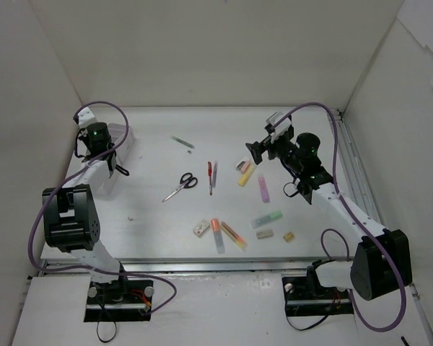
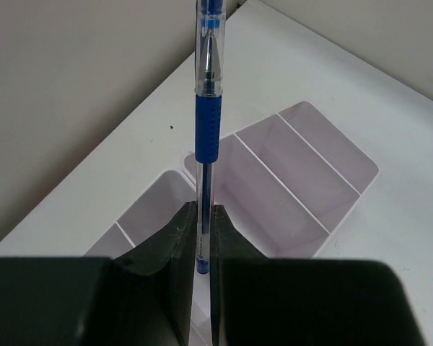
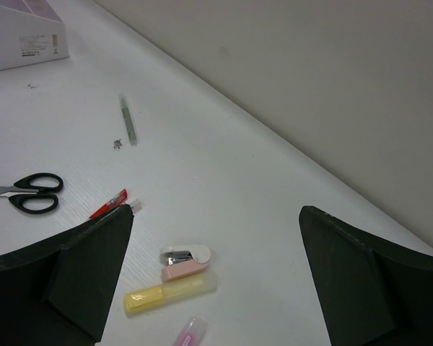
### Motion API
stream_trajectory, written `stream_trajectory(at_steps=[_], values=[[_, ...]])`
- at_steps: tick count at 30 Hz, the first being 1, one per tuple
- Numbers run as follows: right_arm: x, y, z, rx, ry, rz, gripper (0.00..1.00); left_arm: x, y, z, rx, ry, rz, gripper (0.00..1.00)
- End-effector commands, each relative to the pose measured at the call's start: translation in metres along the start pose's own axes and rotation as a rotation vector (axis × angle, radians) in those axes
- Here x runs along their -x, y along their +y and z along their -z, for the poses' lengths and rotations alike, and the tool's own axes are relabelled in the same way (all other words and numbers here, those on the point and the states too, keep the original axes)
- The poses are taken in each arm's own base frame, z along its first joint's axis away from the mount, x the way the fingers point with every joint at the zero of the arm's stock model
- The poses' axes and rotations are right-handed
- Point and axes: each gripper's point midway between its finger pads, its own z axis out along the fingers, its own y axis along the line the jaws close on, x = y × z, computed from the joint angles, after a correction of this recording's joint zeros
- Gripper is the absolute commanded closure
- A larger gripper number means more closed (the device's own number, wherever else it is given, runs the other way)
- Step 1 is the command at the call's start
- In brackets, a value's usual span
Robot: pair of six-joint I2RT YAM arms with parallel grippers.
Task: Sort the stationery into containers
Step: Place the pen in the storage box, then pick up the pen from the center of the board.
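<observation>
My left gripper (image 2: pixel 202 216) is shut on a blue pen (image 2: pixel 206 130), held above the white divided organiser (image 2: pixel 296 180); in the top view it (image 1: pixel 105 153) hovers over the organiser (image 1: pixel 124 148) at the far left. My right gripper (image 3: pixel 216 231) is open and empty above a pink stapler (image 3: pixel 185 262), a yellow highlighter (image 3: pixel 169 293) and a pink highlighter (image 3: pixel 189 333). In the top view the right gripper (image 1: pixel 254 151) is just right of the stapler (image 1: pixel 243 166). Black-handled scissors (image 1: pixel 182 184), a red pen, a grey pen and a green pen (image 1: pixel 182 142) lie mid-table.
Nearer the front lie a green highlighter (image 1: pixel 266 218), an orange highlighter (image 1: pixel 216 232), another yellow-orange marker (image 1: pixel 233 236) and small erasers (image 1: pixel 264 233) (image 1: pixel 200 228) (image 1: pixel 289 236). White walls enclose the table on three sides.
</observation>
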Motion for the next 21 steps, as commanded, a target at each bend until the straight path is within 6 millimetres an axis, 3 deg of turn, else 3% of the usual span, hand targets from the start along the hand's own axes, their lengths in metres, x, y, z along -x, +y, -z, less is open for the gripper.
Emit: stream_trajectory(at_steps=[1, 3, 4, 7, 12, 14, 15, 17, 18, 20, 21], values=[[0.033, -0.016, 0.002, -0.064, -0.123, 0.013, 0.02, 0.038, 0.011, 0.009, 0.068, -0.098, 0.168, 0.98], [0.033, -0.012, 0.0, -0.042, -0.127, 0.007, 0.02, 0.026, 0.015, 0.014, 0.072, -0.081, 0.18, 0.9], [0.032, -0.011, -0.001, -0.038, -0.128, -0.006, 0.02, 0.027, 0.016, 0.017, 0.07, -0.087, 0.189, 0.79], [0.033, -0.008, -0.001, -0.022, -0.134, -0.025, 0.02, 0.03, 0.017, 0.026, 0.05, -0.091, 0.19, 0.63], [0.03, 0.004, -0.009, 0.031, -0.126, -0.174, 0.02, 0.052, 0.02, 0.047, 0.033, -0.1, 0.192, 0.49], [0.033, 0.009, -0.015, 0.065, -0.127, -0.228, 0.02, 0.067, 0.018, 0.057, 0.011, -0.109, 0.203, 0.25], [0.025, 0.014, -0.022, 0.076, -0.105, -0.301, 0.02, 0.063, 0.017, 0.061, 0.002, -0.077, 0.184, 0.16], [0.022, 0.021, -0.029, 0.101, -0.086, -0.341, 0.02, 0.079, 0.014, 0.072, -0.023, -0.077, 0.193, 0.08], [0.019, 0.022, -0.03, 0.1, -0.074, -0.367, 0.02, 0.072, 0.01, 0.077, -0.04, -0.032, 0.165, 0.01], [0.01, 0.019, -0.029, 0.06, -0.054, -0.389, 0.02, 0.08, -0.001, 0.091, -0.096, -0.007, 0.165, 0.0], [0.006, 0.014, -0.027, 0.028, -0.043, -0.407, 0.02, 0.074, -0.008, 0.097, -0.134, 0.029, 0.132, 0.0]])
